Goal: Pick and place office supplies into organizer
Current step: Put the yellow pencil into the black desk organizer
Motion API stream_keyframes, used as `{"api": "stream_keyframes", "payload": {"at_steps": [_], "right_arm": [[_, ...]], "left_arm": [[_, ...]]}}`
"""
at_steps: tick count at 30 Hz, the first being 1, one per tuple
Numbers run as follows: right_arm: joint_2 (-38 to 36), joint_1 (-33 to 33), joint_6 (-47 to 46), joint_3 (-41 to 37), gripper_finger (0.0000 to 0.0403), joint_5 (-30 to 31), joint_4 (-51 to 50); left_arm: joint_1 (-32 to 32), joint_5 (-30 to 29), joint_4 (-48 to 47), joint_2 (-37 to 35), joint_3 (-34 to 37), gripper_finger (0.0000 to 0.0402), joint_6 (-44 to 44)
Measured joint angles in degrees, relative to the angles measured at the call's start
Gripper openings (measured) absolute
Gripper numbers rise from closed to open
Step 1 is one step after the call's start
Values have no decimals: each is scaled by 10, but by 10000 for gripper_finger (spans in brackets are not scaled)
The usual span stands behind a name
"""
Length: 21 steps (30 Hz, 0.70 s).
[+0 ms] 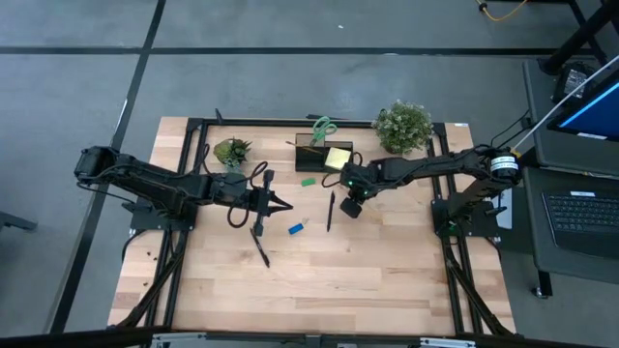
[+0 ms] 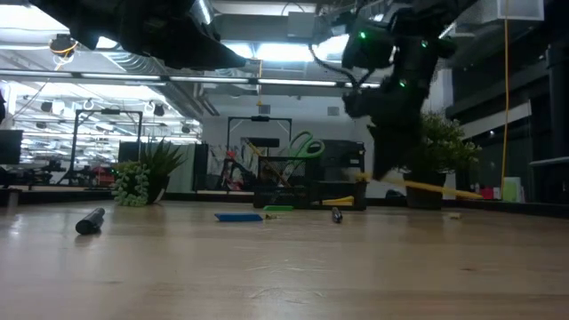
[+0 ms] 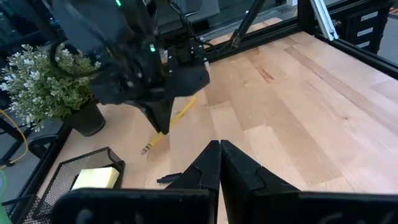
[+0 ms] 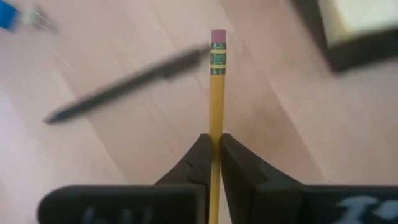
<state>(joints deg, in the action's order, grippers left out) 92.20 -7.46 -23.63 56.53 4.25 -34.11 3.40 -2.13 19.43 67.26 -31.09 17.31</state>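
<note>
My right gripper [image 1: 351, 205] hangs over the table's middle, just in front of the black organizer [image 1: 311, 155], shut on a yellow pencil [image 4: 216, 87]. The organizer holds a yellow sticky-note pad [image 1: 338, 158] and green-handled scissors [image 1: 324, 126]. On the table lie a black pen [image 1: 330, 211], a green eraser [image 1: 308, 181], a blue eraser [image 1: 297, 228] and another black pen [image 1: 261, 246]. My left gripper [image 1: 282, 205] is shut with nothing in it, hovering left of the blue eraser. My right gripper pinches the pencil's shaft [image 4: 216, 129] between its two fingers, some way back from the pink eraser end [image 4: 218, 36]. The fingers [image 3: 160, 121] come down steeply from above. The pencil [image 2: 422, 187] is lifted clear of the table, close to level with a slight tilt.
Two potted plants stand at the back: a small one [image 1: 232, 152] left of the organizer and a bushier one [image 1: 403, 126] to its right. A black frame [image 1: 193, 124] runs along the table's edges. Bare wood [image 1: 387, 271] lies toward the near edge.
</note>
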Motion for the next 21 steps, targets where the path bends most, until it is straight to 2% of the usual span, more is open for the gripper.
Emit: {"api": "stream_keyframes", "payload": {"at_steps": [6, 12, 21], "right_arm": [[-1, 0, 52, 68, 28, 6, 1], [-1, -7, 107, 132, 33, 6, 9], [-1, -48, 165, 170, 28, 6, 113]], "left_arm": [[0, -32, -12, 0, 0, 2, 46], [0, -42, -30, -11, 0, 5, 49], [0, -42, -130, -101, 0, 4, 43]]}}
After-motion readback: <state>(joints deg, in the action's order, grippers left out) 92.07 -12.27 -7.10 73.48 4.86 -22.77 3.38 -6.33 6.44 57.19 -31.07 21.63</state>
